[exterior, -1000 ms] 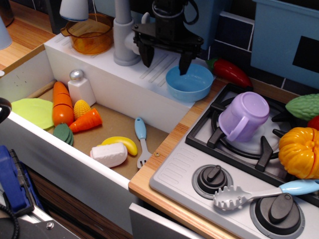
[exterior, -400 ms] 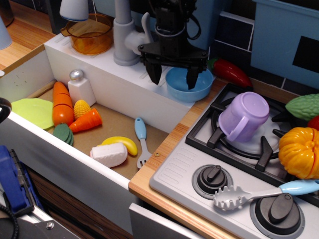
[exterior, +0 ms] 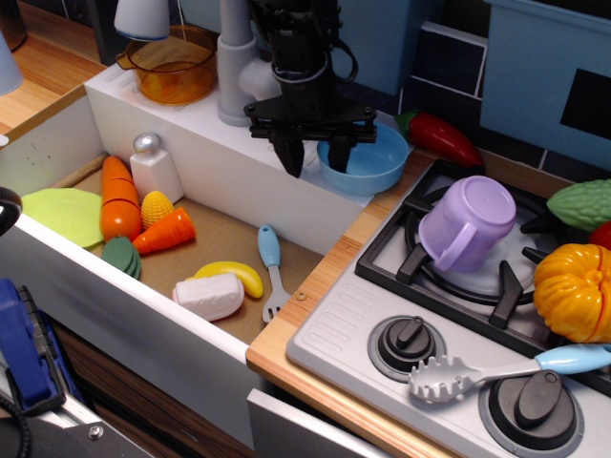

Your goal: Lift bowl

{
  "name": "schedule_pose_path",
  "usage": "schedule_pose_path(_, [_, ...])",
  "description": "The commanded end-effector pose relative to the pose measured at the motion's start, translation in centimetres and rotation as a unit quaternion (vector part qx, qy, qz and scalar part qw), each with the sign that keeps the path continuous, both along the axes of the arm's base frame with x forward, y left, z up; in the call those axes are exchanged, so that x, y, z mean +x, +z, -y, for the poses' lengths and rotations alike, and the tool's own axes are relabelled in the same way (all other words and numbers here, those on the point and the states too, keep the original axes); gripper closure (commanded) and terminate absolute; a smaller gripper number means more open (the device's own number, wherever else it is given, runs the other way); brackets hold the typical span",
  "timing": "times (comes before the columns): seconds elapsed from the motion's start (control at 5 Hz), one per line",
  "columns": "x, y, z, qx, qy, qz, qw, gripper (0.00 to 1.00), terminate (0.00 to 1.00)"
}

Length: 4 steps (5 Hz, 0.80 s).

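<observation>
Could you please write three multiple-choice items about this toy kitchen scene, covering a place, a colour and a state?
1. Where does the lilac mug lie?
A. on the stove burner
B. in the sink
C. on the drainboard

2. What colour is the bowl?
A. orange
B. light blue
C. green

3. How is the pincer set?
A. shut on the fork
B. high above the pot
C. open, straddling the bowl's near rim

Answers:
1 A, it lies tipped on the burner grate.
2 B, its inside shows light blue.
3 C, one finger is inside the bowl, one outside.
</observation>
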<state>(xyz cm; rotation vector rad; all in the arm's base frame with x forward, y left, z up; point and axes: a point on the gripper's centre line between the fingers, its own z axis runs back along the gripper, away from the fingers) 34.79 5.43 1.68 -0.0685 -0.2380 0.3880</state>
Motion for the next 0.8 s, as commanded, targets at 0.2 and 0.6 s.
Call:
schedule_pose_path(0.2, [0.7, 2.6, 0.2, 0.009, 0.009, 0.003, 0.9999, 1.0, 0.0])
schedule_pose_path(0.6, [1.6, 8.4, -0.2, 0.055, -0.019, 0.006, 0.9983, 1.0, 0.0])
